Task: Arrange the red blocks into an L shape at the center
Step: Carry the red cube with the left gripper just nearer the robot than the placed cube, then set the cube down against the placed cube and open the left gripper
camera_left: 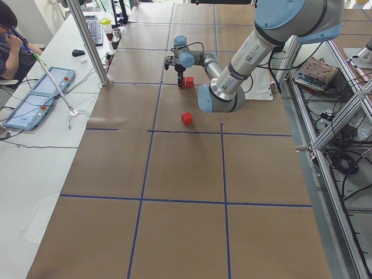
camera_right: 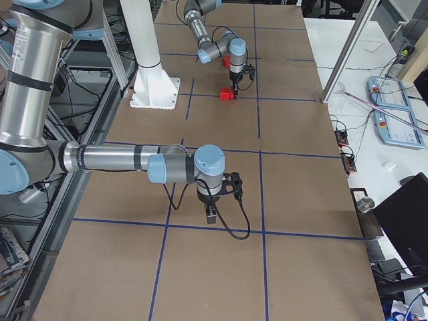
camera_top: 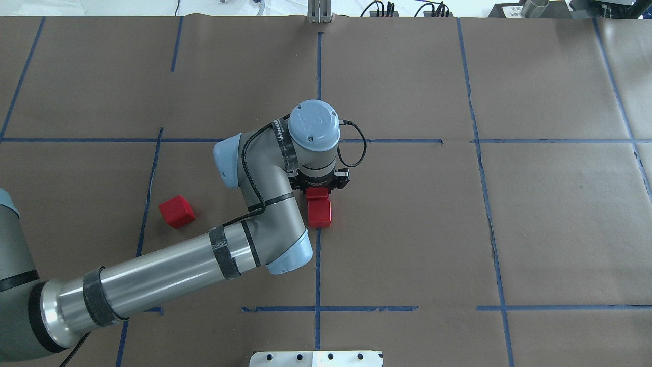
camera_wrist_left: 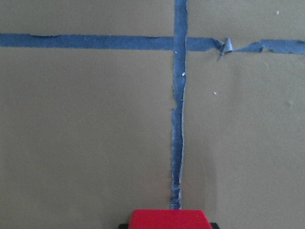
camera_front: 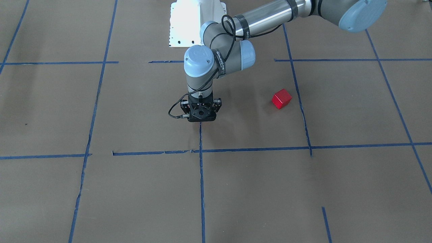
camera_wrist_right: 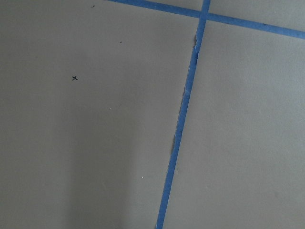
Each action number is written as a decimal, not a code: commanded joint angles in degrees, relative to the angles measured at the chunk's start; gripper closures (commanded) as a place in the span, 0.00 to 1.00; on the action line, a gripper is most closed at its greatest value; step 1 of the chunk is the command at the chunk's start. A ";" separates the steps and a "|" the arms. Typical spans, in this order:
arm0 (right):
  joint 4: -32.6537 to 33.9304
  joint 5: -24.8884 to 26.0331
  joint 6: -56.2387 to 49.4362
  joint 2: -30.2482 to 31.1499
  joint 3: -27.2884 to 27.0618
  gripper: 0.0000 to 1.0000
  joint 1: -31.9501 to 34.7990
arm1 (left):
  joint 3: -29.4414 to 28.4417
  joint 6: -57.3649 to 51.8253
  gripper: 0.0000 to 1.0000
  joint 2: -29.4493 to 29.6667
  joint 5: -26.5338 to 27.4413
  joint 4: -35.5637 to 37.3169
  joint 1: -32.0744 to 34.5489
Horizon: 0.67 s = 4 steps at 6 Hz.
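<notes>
Left gripper [camera_top: 317, 189] is recorded clenched on a glossy red cube [camera_wrist_left: 167, 218], held just beside a second red cube [camera_top: 319, 214] at its 6 o'clock on the brown-paper centre patch [camera_top: 397, 224]; the third red cube [camera_top: 177, 211] is logged at 9 o'clock, well apart, nearer this arm.

Two blocks lie in the center [camera_top: 407, 224] of the table, on a crosswise tape line [camera_top: 318, 265]. The near block [camera_top: 319, 213] sits toward the robot's edge. The far block [camera_top: 317, 194] touches it from behind, gripped by the left gripper [camera_top: 318, 189]. The lone block [camera_top: 177, 211] lies well apart toward the table's left end, just beside a cross tape line [camera_top: 147, 204]. The right gripper [camera_right: 210, 215] hangs over the right end.
</notes>
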<state>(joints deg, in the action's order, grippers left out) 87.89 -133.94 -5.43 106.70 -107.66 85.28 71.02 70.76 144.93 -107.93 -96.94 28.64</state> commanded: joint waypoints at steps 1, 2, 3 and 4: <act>0.00 -0.09 -0.02 0.00 0.00 0.00 -0.02 | -0.01 0.34 0.60 0.26 0.00 0.00 -0.25; 0.00 0.00 -0.02 0.00 0.08 0.00 -0.03 | -0.88 0.96 0.60 0.96 0.00 -0.09 -0.34; 0.00 0.00 -0.02 0.00 0.00 0.00 0.06 | -1.49 0.96 0.60 1.32 0.00 -0.09 -0.43; 0.00 -0.09 -0.02 0.00 0.00 0.00 -0.02 | -1.50 0.96 0.60 1.23 0.00 -0.09 -0.61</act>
<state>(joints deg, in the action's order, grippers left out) 87.89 -133.97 -5.45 106.70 -107.64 85.29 69.71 71.67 146.09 -107.93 -97.03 28.18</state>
